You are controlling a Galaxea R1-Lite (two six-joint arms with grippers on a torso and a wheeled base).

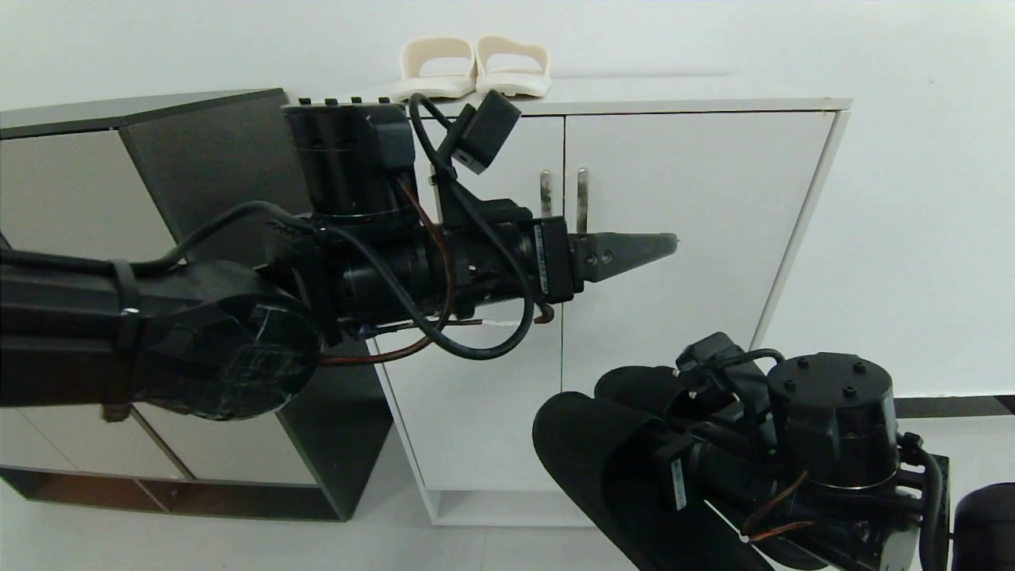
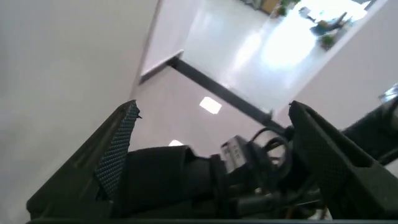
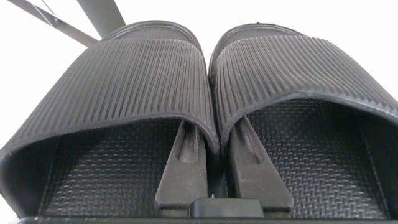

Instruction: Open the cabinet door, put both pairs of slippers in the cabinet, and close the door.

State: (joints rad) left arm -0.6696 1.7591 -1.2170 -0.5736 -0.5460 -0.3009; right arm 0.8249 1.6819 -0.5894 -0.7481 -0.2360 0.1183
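The pair of black slippers (image 1: 607, 456) is being held by the right gripper (image 3: 217, 163) low in front of the white cabinet (image 1: 698, 103), below the middle of its right door (image 1: 698, 238) and apart from it. In the right wrist view one of its fingers (image 3: 181, 171) is being shown inside each slipper. The two adjoining side walls are being pinched between the nearly closed fingers, so that the slippers are being carried side by side with their ribbed straps touching. The left gripper (image 1: 664, 242) is being held out level across the cabinet front, just below the two metal handles (image 1: 583, 194), with its tip in front of the right door; whether the door is being touched cannot be told. In the left wrist view its fingers (image 2: 118, 155) are being held wide apart with nothing between them. Both cabinet doors are being shown closed. A pair of beige slippers (image 1: 476, 67) is being seen lying side by side on the cabinet top, left of its middle. A dark shelf unit (image 1: 206, 159) is being seen just beside the cabinet, on its left.
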